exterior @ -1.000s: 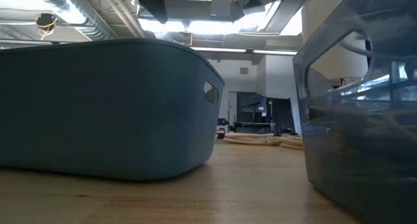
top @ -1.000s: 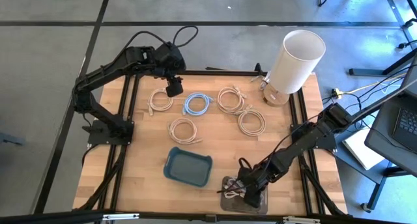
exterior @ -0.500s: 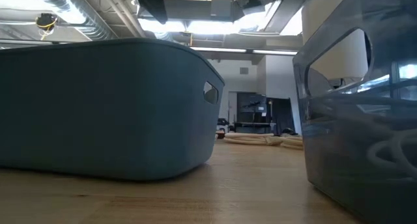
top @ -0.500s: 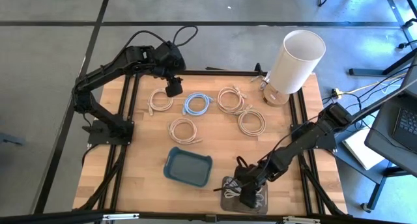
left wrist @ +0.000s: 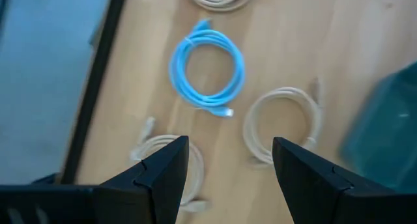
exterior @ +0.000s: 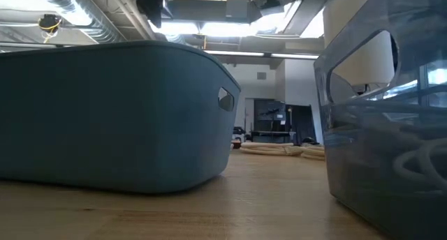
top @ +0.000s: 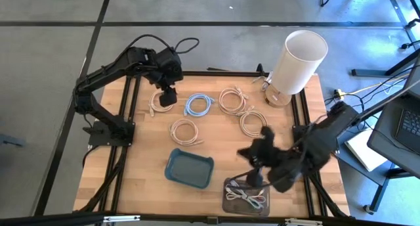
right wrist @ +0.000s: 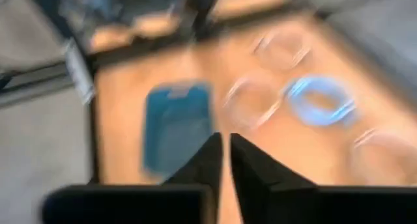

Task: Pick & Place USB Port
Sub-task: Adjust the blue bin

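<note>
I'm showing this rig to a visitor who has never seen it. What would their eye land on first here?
Probably the bright blue cable coil, the one vivid loop among cream coils near the table's far edge, with the left gripper hovering open beside it. Next comes the tall white cylinder at the far right corner. Near the front edge sit a teal bin and a clear bin holding a cable, with the right gripper shut high above the table.

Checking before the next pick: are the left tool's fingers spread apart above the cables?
Yes, in the left wrist view the left tool shows a wide gap between its fingers, with the blue cable beyond.
</note>
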Available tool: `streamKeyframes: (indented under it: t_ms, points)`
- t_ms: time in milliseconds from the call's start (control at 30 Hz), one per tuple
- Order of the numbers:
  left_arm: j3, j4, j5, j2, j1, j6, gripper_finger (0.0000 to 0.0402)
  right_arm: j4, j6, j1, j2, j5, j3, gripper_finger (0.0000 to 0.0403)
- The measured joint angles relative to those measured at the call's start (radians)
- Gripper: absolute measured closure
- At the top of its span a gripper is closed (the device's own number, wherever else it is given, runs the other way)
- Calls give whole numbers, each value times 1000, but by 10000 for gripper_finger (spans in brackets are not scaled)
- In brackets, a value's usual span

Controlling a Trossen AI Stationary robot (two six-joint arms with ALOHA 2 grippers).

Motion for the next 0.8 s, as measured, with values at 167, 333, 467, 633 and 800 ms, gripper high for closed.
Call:
streamKeyframes:
  t_ms: [167,333,467,633,800]
  points:
    - [-12,2,26,41,-61,-47,185,-160,-42,15,0,275,117,395]
    - [-240,99,47,49,-160,-53,185,-384,54,13,1,402,168,398]
    - [-501,234,76,48,-226,-67,185,-425,66,13,-24,433,155,400]
    - [-733,550,149,27,-250,-158,199,-434,0,3,-78,433,152,401]
    - [-827,889,145,-6,-258,-203,228,-434,-77,-14,-153,429,152,401]
